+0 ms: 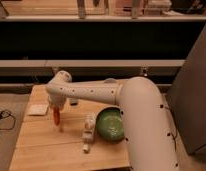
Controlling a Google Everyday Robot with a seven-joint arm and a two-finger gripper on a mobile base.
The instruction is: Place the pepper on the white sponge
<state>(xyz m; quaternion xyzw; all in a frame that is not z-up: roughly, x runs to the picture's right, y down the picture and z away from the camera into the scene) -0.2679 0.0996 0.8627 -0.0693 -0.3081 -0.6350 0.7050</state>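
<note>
The orange-red pepper (56, 116) hangs upright from my gripper (57, 111), a little above the wooden table (41, 145). The gripper sits at the end of the white arm (91, 92), left of the table's middle, and is shut on the pepper's upper part. The white sponge (38, 109) lies flat near the table's left edge, a short way left of the pepper and apart from it.
A green plate (110, 125) lies right of the middle, partly behind the arm's big white link (146, 125). A white-tan bottle-like object (88, 131) lies on its side beside the plate. A small dark object (73, 101) stands behind the gripper. Dark shelving runs along the back.
</note>
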